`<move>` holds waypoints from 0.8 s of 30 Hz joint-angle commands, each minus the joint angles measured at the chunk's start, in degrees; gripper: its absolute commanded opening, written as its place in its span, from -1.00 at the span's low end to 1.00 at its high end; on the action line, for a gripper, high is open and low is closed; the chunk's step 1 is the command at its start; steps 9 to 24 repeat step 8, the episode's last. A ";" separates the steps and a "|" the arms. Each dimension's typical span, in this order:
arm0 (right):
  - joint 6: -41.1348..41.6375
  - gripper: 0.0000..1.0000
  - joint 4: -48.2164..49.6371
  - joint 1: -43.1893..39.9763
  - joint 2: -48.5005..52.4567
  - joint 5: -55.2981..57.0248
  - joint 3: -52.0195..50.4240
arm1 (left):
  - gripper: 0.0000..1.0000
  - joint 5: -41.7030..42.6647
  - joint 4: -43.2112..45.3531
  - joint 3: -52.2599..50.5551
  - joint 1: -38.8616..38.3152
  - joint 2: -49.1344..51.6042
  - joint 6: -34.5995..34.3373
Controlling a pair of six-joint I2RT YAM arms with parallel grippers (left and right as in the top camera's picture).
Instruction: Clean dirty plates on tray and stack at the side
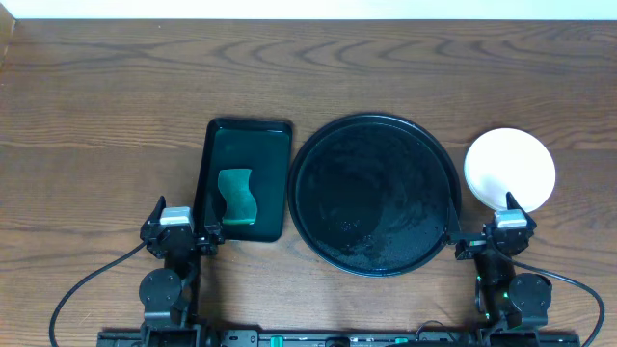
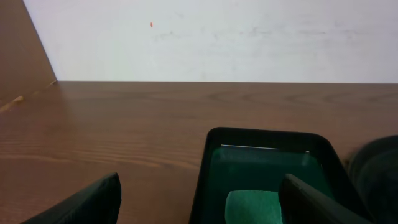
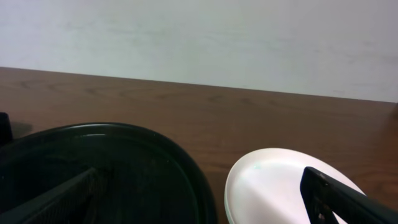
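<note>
Left claw (image 2: 200,203) wide, empty, sponge (image 2: 252,206) just ahead. Right claw (image 3: 200,202) wide, empty: plates (image 3: 273,180) ahead-right, tray (image 3: 163,148) ahead-left.

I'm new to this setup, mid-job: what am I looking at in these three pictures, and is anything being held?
Two robot arms sit at a wooden table, each ending in a two-finger gripper. One picture looks down from above; the other two come from wrist cameras, so the dark shapes at bottom are fingers. On the table: a green tray holding a sponge, a round black tray with no plates on it, and a white plate to its right. The left gripper and right gripper are open, holding nothing.
</note>
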 commanded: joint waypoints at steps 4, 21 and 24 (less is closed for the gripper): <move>-0.70 0.98 -0.22 0.83 -0.35 -0.20 -0.11 | 0.62 -0.33 -2.78 -0.70 -0.22 -0.37 0.76; -0.70 0.99 -0.22 0.83 -0.35 -0.20 -0.11 | 0.63 -0.33 -2.78 -0.70 -0.22 -0.37 0.76; -0.70 0.99 -0.22 0.83 -0.35 -0.20 -0.11 | 0.63 -0.33 -2.78 -0.70 -0.22 -0.37 0.76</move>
